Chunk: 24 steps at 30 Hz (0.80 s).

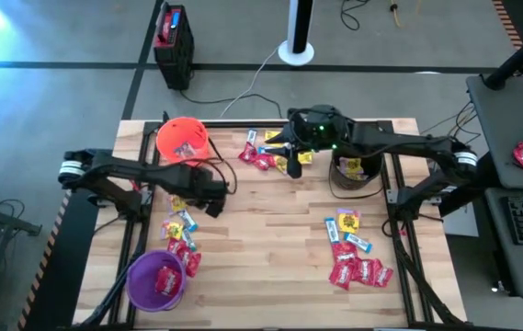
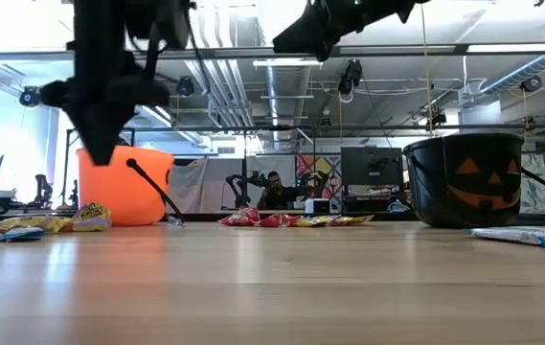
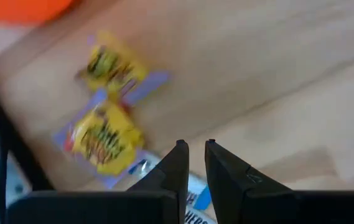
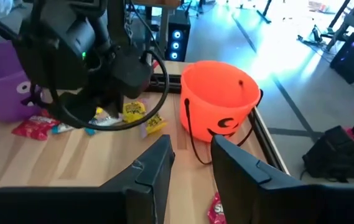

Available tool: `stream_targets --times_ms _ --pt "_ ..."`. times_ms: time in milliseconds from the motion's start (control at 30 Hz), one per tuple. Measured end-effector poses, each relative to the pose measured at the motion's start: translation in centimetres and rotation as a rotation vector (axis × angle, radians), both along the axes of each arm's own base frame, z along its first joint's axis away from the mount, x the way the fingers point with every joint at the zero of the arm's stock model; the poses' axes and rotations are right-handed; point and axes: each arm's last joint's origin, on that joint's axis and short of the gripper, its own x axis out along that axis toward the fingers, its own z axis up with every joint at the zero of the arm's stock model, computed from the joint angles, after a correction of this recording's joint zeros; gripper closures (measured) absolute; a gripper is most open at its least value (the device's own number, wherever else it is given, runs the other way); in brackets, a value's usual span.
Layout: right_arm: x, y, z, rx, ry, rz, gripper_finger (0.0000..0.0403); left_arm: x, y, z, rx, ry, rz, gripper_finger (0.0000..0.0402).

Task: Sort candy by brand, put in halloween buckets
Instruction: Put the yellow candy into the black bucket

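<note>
While the candy lies in loose mixed heaps, three buckets sit at the table's edges in the high view: orange bucket (image 1: 183, 139) upper left, black bucket (image 1: 354, 171) right of centre, purple bucket (image 1: 157, 280) lower left w/ red packets already in it. Left gripper (image 1: 213, 204) sits left of centre, just above the mixed pile of candy (image 1: 180, 241), prob. placed there to pick from it. Right gripper (image 1: 293, 165) hangs near the top centre beside a small heap of red and yellow packets (image 1: 263, 154), apparently nothing in it. Another cluster of red packets (image 1: 357, 271) lies lower right.

Low view: orange bucket at left, black bucket w/ pumpkin face at right, packets strewn along the far table edge btwn them. Both arms come in from the top, lifted off the wood; fingertips not readable here.

Left wrist view: fingers (image 3: 178, 165) nearly pressed together, only a slim gap, nothing visibly pinched. Yellow packets (image 3: 105, 134) lie on the wood just ahead, a blue-and-white packet (image 3: 195, 198) right under the tips, so that's the likely target.

Right wrist view: fingers (image 4: 158, 163) parted w/ a clear gap, empty, aimed toward the orange bucket; left arm and purple bucket show at upper left.
</note>
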Motion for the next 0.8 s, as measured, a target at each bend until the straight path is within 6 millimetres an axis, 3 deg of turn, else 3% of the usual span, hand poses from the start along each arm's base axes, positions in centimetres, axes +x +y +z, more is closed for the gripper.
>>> stream_targets --times_ms 367,800 --pt "0.3 -0.1 -0.2 -0.016 0.004 0.006 0.0299 -1.7 0.1 -3.8 0.047 0.165 0.193 0.035" --pt "0.3 -0.1 -0.2 -0.014 0.001 0.005 0.03 -2.7 0.2 -5.3 0.09 0.199 0.239 0.0255"
